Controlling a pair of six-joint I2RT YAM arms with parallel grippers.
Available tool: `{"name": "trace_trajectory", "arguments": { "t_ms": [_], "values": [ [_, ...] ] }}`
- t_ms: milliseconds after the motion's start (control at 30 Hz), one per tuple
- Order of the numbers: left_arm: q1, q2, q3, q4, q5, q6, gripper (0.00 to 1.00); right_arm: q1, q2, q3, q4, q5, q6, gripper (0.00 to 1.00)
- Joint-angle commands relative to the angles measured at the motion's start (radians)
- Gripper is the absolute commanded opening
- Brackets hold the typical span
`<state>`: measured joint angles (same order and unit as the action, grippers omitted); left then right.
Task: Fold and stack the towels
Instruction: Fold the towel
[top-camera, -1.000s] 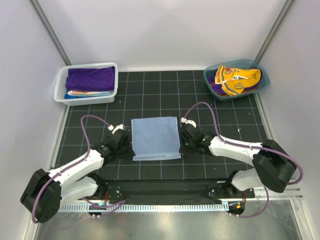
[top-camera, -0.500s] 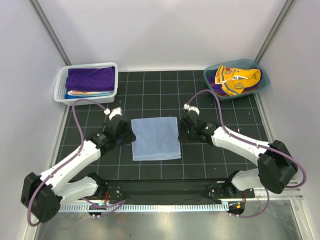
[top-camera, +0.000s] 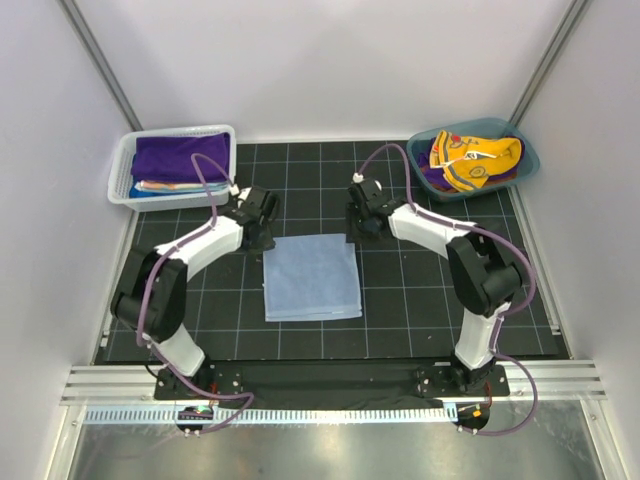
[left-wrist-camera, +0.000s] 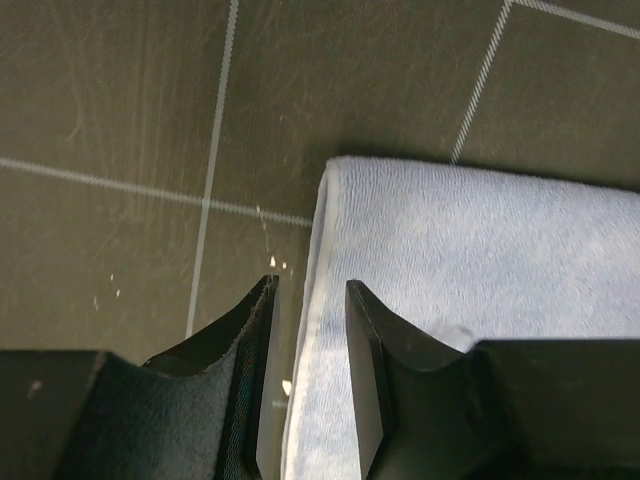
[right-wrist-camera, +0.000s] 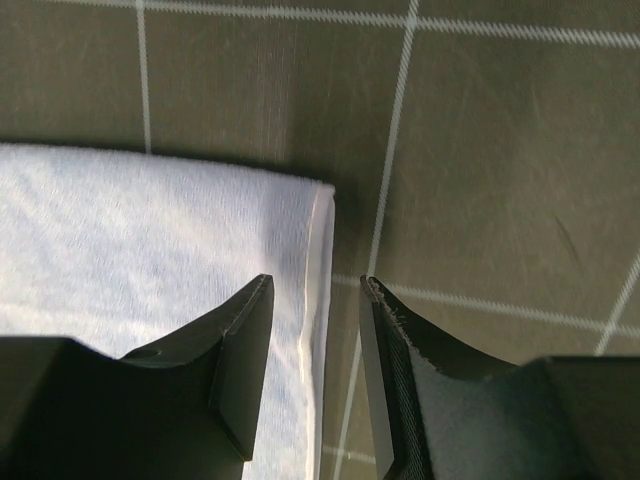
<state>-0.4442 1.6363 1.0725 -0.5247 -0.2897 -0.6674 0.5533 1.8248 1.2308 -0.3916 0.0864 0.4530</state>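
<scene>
Workspace with a folded light blue towel (top-camera: 312, 277) lying flat at the centre of the black gridded desk (top-camera: 420, 320). Left end effector (top-camera: 262, 232) stands over the towel's far left corner and right end effector (top-camera: 356, 228) over its far right corner. In each wrist view the jaws are parted by a narrow gap and the towel's side edge runs through that gap; nothing is clamped, and contact with the cloth cannot be judged. At far left, a white mesh basket (top-camera: 120, 172) holds stacked towels with a deep purple towel (top-camera: 180, 157) on top. At far right, a teal tub (top-camera: 532, 160) holds crumpled cloths, a yellow-orange towel (top-camera: 485, 158) uppermost.
</scene>
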Motion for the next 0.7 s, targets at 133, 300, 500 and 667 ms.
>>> {"name": "trace_trajectory", "arguments": {
  "t_ms": [133,300,500,667],
  "values": [
    [0.027,0.097,0.056,0.084,-0.023,0.051,0.36,-0.019,0.079,0.087,0.003,0.023,-0.051,0.46],
    [0.036,0.141,0.049,0.130,-0.017,0.055,0.35,-0.030,0.103,0.076,0.029,0.019,-0.059,0.45],
    [0.045,0.131,0.026,0.178,-0.009,0.058,0.35,-0.033,0.120,0.070,0.049,0.029,-0.062,0.44],
    [0.055,0.076,-0.017,0.250,0.018,0.069,0.35,-0.038,0.116,0.068,0.076,0.018,-0.068,0.43]
  ]
}}
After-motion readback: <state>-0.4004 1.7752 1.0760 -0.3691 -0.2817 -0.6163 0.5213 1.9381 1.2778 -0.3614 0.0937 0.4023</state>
